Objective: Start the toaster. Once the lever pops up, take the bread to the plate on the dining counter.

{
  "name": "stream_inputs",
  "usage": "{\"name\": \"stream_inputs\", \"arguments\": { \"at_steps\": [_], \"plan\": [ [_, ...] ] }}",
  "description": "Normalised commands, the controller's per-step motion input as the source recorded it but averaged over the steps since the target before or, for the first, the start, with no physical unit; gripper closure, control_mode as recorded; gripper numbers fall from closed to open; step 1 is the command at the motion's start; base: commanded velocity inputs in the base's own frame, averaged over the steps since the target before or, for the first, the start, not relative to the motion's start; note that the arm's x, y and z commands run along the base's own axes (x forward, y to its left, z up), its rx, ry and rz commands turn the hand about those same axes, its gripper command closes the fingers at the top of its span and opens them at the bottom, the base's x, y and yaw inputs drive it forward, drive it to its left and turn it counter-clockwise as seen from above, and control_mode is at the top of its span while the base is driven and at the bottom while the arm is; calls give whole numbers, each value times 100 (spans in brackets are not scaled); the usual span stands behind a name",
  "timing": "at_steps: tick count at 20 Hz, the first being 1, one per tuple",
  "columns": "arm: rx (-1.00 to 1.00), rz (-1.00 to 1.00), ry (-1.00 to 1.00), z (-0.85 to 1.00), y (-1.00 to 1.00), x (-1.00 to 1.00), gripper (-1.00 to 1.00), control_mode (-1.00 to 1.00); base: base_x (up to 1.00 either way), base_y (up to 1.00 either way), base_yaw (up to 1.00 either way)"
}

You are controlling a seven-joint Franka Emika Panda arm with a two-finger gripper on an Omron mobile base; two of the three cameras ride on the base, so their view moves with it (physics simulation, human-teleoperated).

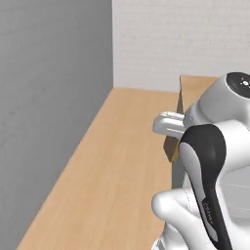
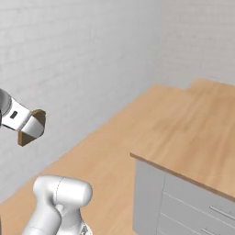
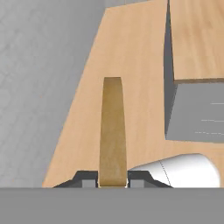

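A thin tan slice of bread [image 3: 112, 131] stands edge-on between my gripper's [image 3: 112, 181] two dark finger tips, which are shut on its lower end. In the right base view the gripper [image 2: 28, 127] hangs at the far left with the brown bread [image 2: 36, 121] sticking out of it, high above the floor. From the left base view, the white hand [image 1: 168, 123] shows with a corner of the bread [image 1: 171, 150] below it, partly hidden by my arm. The toaster, the plate and the dining counter are out of view.
A wood-topped counter [image 2: 193, 133] with grey drawer fronts [image 2: 183, 202] stands to my right; its corner [image 3: 175, 83] is well away from the bread. Light-wood floor [image 1: 117, 166] stretches ahead between it and a grey wall [image 1: 49, 97]. A white brick wall [image 1: 166, 39] closes the far end.
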Motion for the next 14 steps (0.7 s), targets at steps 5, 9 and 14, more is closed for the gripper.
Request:
{"name": "stream_inputs", "arguments": {
  "at_steps": [5, 9, 14],
  "plan": [
    [0, 0, 0, 0, 0, 0, 100, 100, 76, 89, -54],
    [0, 0, 0, 0, 0, 0, 100, 100, 100, 48, -52],
    [0, 0, 0, 0, 0, 0, 100, 100, 100, 28, -46]
  ]
}}
